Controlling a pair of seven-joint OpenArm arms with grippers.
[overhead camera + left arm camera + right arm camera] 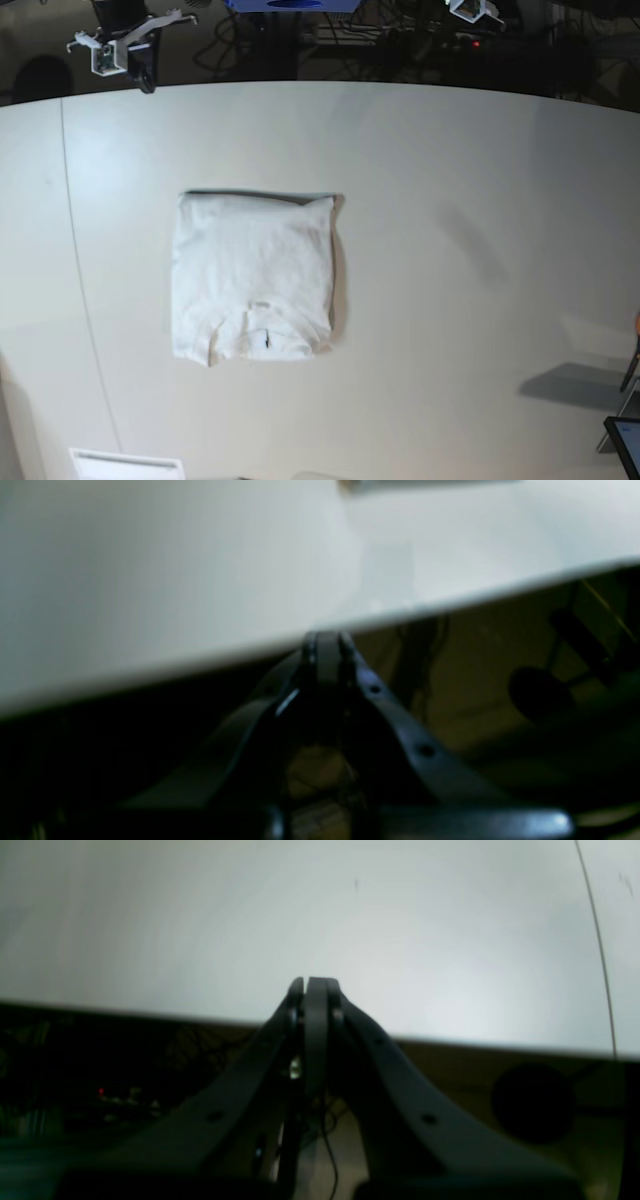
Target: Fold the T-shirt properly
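Note:
The white T-shirt lies folded into a rough square, left of the middle of the white table, its collar toward the near edge. No gripper touches it. My right gripper is shut with nothing between its fingers and hangs just off the table's far edge; in the base view it shows at the top left. My left gripper is likewise shut and empty at the far edge of the table. The left wrist view shows the shirt's edge at its top; the right wrist view shows no cloth.
A thin seam runs down the table's left side. A white flat object lies at the near left edge. A dark screen corner and its shadow sit at the near right. Cables and dark equipment crowd the floor behind the table.

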